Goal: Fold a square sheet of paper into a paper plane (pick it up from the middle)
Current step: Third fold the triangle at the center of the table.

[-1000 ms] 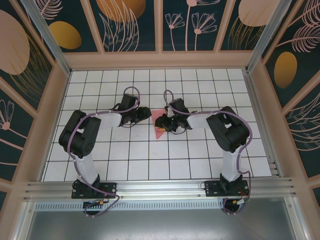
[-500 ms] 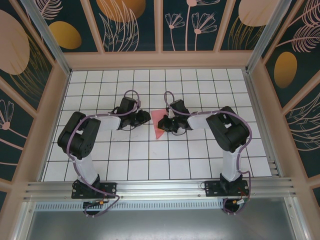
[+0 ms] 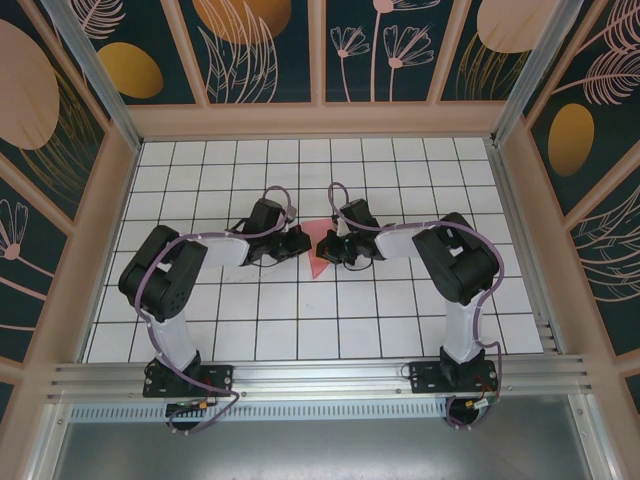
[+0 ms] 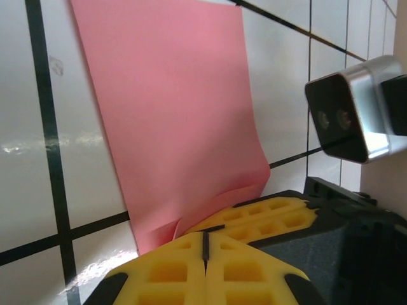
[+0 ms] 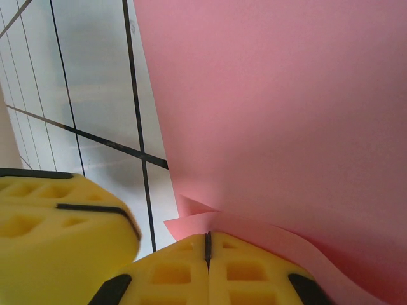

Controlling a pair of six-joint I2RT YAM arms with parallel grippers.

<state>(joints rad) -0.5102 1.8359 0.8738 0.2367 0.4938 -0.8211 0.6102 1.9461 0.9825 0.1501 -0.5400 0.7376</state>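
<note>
Left gripper [image 4: 205,244]: yellow pads pressed flat together, and the near edge of the pink sheet of paper [image 4: 178,108] curls up right into them, so that looks like a pinch on the paper. Right gripper [image 5: 207,244]: the same, jaws shut tight with a lifted lip of the sheet caught at the tips. From above, the two sets of jaws sit nose to nose, almost touching, with just a small wedge of the paper showing between them over the gridded table [image 3: 400,310]. Progress looks partway: the sheet is already narrow and pointed, so by my reading some folds of the plane are done. Just beyond the left jaws sit the other arm's yellow fingers and its silver camera [image 4: 350,111]. That crowding is the hazard. The tiles around are bare, and the patterned walls [image 3: 80,250] stand well clear.
</note>
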